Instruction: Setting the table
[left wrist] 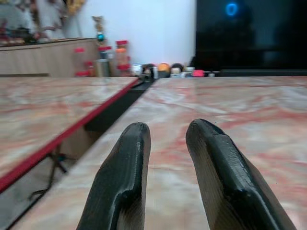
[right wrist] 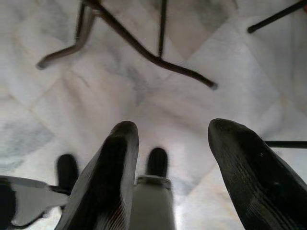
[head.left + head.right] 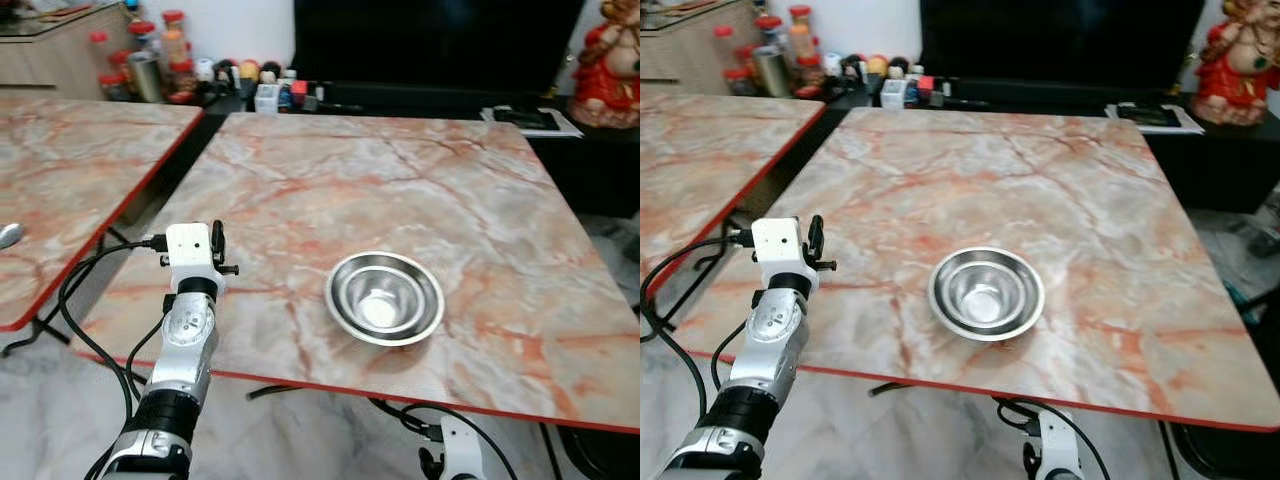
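A shiny metal bowl (image 3: 385, 297) sits low in the middle of the frame on the marble table (image 3: 420, 180). The left hand (image 1: 165, 143) hovers at the table's lower left edge, open and empty. The right hand (image 2: 168, 143) hangs over the floor (image 2: 144, 96), open too.

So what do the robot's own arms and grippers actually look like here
The left arm is a silver jointed tube with black collars, topped by a white boxy wrist block, with black cables looping beside it. The left gripper has two long, matte black, rounded fingers. The right gripper has the same black fingers, with a ribbed texture on one, and its wrist part is white.
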`<state>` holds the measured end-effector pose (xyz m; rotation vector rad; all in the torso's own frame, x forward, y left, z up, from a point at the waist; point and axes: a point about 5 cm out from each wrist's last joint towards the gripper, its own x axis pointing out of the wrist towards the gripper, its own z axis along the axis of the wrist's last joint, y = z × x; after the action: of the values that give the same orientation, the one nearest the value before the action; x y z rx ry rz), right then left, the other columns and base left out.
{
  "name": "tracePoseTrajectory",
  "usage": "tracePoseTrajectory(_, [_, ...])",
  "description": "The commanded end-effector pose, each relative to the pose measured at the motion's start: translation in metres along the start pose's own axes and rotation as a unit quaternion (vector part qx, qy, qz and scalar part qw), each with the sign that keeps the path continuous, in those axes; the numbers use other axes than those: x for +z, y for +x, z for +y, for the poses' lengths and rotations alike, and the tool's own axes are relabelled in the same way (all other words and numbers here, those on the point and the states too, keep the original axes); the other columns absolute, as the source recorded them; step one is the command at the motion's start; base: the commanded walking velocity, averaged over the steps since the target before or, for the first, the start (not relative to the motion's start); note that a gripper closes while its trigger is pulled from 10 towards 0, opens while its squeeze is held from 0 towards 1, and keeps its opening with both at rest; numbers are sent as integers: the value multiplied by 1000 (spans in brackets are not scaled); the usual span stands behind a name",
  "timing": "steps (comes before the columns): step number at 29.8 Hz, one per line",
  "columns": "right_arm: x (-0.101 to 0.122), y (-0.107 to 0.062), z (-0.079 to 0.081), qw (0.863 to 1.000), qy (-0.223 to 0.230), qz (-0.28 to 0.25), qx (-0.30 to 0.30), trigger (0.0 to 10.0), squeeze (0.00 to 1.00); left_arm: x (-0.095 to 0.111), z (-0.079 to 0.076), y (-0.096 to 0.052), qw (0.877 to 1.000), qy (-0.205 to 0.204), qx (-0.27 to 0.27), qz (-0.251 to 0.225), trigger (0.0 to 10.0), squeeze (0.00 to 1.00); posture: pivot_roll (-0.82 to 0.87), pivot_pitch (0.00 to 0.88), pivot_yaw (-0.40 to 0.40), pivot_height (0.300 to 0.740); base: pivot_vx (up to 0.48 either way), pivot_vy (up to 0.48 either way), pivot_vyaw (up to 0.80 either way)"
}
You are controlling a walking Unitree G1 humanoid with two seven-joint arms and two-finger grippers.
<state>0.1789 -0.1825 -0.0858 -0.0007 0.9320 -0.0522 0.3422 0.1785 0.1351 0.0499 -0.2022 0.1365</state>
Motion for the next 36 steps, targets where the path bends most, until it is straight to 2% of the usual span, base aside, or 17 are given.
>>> tracePoseTrajectory(1, [-1,0,2,1000,5,2,1,10000,0,4,1,5,1000,-6,1,-3,10000,0,-1,0,-1,740,0,480,0])
tracePoseTrajectory(36, [5,1,3,1000,11,-7,0,10000,0,13,-3,9,1000,-15,-2,-18,10000,0,7,0,-10,740,0,480,0])
